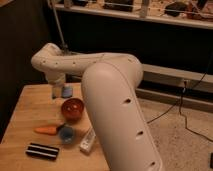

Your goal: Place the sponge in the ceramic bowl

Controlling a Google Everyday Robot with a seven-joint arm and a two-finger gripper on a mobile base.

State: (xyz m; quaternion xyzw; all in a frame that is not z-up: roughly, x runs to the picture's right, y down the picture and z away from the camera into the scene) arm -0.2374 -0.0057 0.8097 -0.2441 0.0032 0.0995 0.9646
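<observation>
Sponge [67, 92], light blue and soft, is at the tip of the gripper [59, 93], just behind the bowl [73, 107] and a little to its left as the camera sees it. It does not touch the bowl, and how high it is over the table [25, 112] I cannot tell. The gripper points straight down from the thin wrist of the arm [112, 105]. Its fingers are closed and pinch the sponge at its left edge, so most of the pad sticks out to the right. The bowl is red-orange and glossy with a darker rim, and it stands upright on the wooden table. In front of the bowl and to the left lies a carrot [47, 130]. Directly in front of the bowl stands a small blue cup [66, 134], just beside the right end of the carrot. In front of the bowl and to the right lies a white oblong thing [87, 140]; what it is I cannot tell, and the arm covers part of it. Further in front of the bowl, near the front edge of the table, lies a flat black block [42, 151] with pale stripes. The arm is white and thick, with small dark holes. It rises from the lower right, passes to the right of the bowl and bends left behind it toward the gripper. Far behind the bowl there is a dark wall, with a shelf [150, 15] high up. Well apart to the right of the bowl, a black cable [172, 107] runs over a speckled floor.
</observation>
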